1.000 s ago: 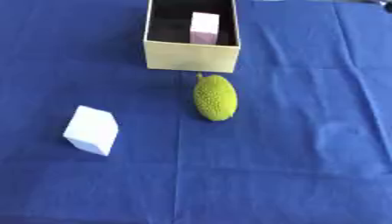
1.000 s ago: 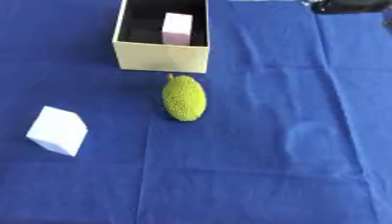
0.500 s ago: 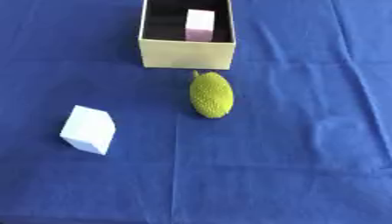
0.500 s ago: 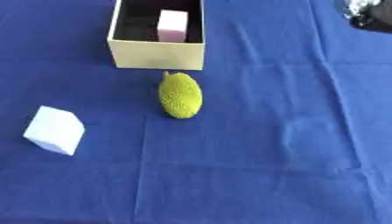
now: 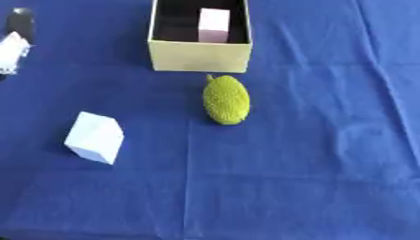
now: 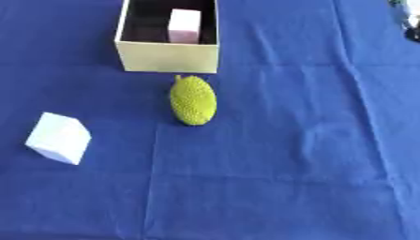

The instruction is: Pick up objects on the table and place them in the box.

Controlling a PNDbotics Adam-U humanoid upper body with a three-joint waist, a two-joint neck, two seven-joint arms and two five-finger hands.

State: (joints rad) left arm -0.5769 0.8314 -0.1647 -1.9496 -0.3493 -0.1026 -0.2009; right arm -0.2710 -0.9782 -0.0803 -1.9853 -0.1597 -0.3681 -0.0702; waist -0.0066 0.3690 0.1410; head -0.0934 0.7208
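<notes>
Since 1 s ago the whole view has shifted (camera tilt, not the objects): box, fruit and block keep the same layout relative to each other, but a dark and white part now shows at the left edge of the left eye view, prob. the left hand (image 5: 15,40), and a dark bit at the top right corner of the right eye view, prob. the right hand (image 6: 405,18), sits lower in the corner than before. Table is covered w/ a deep blue cloth (image 5: 311,154), soft, lightly creased, fold lines running across it. Box (image 5: 198,55) is pale yellow card, rectangular, open top, dark inside; a pale pink block (image 5: 214,25) stands upright in it toward the far right of the interior. Just in front of the box's near wall lies the green fruit (image 5: 226,99), oval, bumpy/spiky skin, small stem end pointing at the box, near it but apart. Well to the left & nearer the camera, a white block (image 5: 94,137), smooth, sharp-edged, tilted on the cloth. Fingers: cannot tell for either hand, too little shows; neither touches any object.
</notes>
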